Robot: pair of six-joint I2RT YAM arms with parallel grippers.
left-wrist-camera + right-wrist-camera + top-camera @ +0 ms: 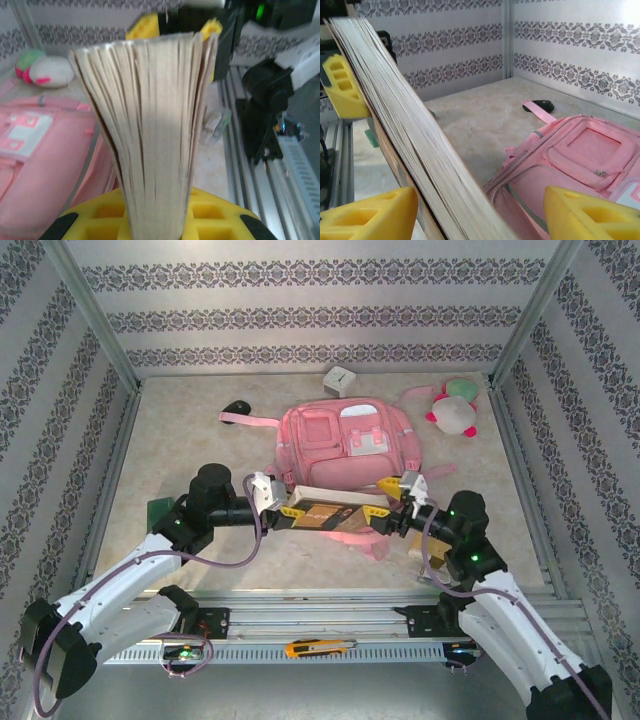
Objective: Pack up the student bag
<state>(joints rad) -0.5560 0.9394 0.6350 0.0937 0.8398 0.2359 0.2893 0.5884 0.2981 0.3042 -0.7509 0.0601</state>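
Note:
The student bag (345, 440) is a pink backpack lying flat in the middle of the table, its opening towards the arms. A thick book (330, 512) hangs level just over the bag's near edge. My left gripper (283, 512) is shut on the book's left end. In the left wrist view its page edge (150, 125) stands up between the yellow fingers (220, 215). My right gripper (388, 516) is open at the book's right end. In the right wrist view the book (420, 150) leans on the left finger (370, 215), and a wide gap separates it from the right finger (590, 215), with the bag (580, 160) below.
A plush toy (455, 410) lies at the back right and a white box (340, 380) behind the bag. A pink strap (250, 420) trails to the bag's left. A green object (160, 510) sits beside the left arm. An orange utility knife (318, 647) rests on the front rail.

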